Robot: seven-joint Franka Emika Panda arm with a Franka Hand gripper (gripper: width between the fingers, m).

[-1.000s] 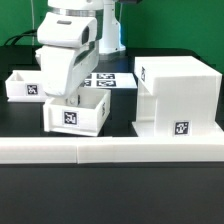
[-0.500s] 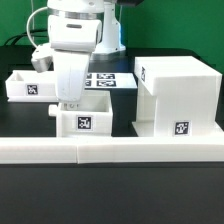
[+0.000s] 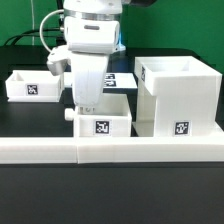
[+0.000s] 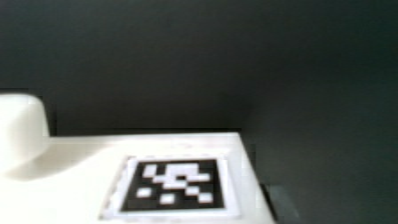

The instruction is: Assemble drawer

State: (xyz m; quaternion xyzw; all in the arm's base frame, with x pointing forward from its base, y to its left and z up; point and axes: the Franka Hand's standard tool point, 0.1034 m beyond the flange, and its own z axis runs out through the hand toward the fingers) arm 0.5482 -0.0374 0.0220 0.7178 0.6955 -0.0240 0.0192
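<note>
My gripper (image 3: 86, 103) reaches down into a small white open-top tray (image 3: 103, 125) and is shut on its wall at the exterior view's left end, beside the tray's round knob (image 3: 67, 113). The tray sits low on the black table, just left of the large boxy housing (image 3: 180, 95) and close to touching it. A second small tray (image 3: 28, 86) rests at the far left. The wrist view shows a white tray surface with a tag (image 4: 175, 185) and a rounded white knob (image 4: 18, 135); my fingers do not show there.
A long low white bar (image 3: 110, 150) runs across the front of the table, just before the held tray and the housing. The marker board (image 3: 124, 78) lies flat behind the arm. A cable hangs left of the arm in the exterior view.
My gripper has carried the small tray toward the exterior view's right, from near the left tray to right beside the housing. The housing and the left tray have not moved.
</note>
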